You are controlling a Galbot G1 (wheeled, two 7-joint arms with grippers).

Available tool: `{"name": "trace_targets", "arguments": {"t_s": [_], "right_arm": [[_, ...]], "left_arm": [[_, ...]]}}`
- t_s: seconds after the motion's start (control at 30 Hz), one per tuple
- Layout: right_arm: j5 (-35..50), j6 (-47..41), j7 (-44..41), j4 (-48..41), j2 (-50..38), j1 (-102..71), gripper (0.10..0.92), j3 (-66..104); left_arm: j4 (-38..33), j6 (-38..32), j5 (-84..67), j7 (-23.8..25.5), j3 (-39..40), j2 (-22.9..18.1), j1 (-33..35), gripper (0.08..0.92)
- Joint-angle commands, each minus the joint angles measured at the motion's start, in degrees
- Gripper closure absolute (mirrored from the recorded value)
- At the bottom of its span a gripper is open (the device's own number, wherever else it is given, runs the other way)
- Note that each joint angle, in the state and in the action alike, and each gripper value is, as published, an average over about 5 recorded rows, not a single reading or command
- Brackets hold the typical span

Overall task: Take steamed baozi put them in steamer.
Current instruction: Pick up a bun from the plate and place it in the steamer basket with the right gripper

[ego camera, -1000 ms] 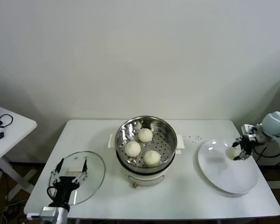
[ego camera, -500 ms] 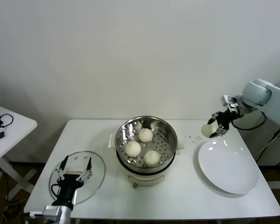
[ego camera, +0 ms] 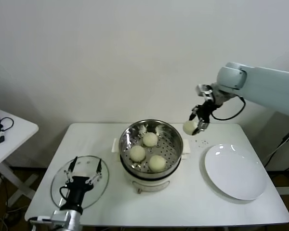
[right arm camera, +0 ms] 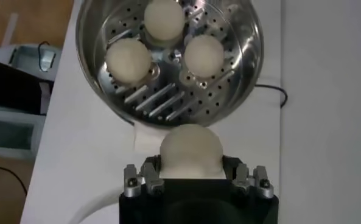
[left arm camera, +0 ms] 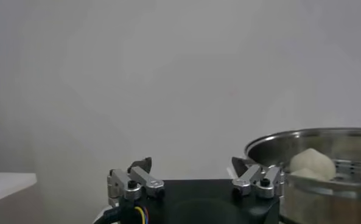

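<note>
The steamer [ego camera: 175,139] is a shiny steel basket with a perforated floor, standing mid-table on a white cooker base. Three cream-white baozi [ego camera: 150,139] [ego camera: 137,153] [ego camera: 157,163] lie inside it; the right wrist view shows them [right arm camera: 164,18] on the perforated floor [right arm camera: 168,100]. My right gripper [ego camera: 194,123] hangs in the air just off the steamer's right rim, shut on a fourth baozi [ego camera: 190,127] [right arm camera: 190,151]. My left gripper [ego camera: 83,169] stands open above the glass lid, holding nothing.
A round glass lid [ego camera: 100,190] lies flat at the table's front left. An empty white plate [ego camera: 235,171] sits right of the steamer. A small side table [ego camera: 9,132] with cables stands far left. A plain wall rises behind the table.
My right gripper lifted the baozi off the white plate and carried it up and left to the steamer's right rim. My left gripper drifted slightly right over the lid.
</note>
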Motion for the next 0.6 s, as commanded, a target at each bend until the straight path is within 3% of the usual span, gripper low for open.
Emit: {"name": "trace_targets", "arguments": {"t_s": [0.03, 0.6], "right_arm": [[6.1, -1.8, 2.9, -0.3, 11.0, -1.1, 0.364, -3.1], [3.8, -2.3, 5.0, -1.6, 13.0, -8.0, 0.364, -2.0]], "left_arm": [[-1.3, 0.6, 1.2, -0.1, 1.4, 0.0, -0.2, 0.177], [0.1, 0.5, 1.7, -0.6, 2.1, -0.3, 0.0, 0.177]]}}
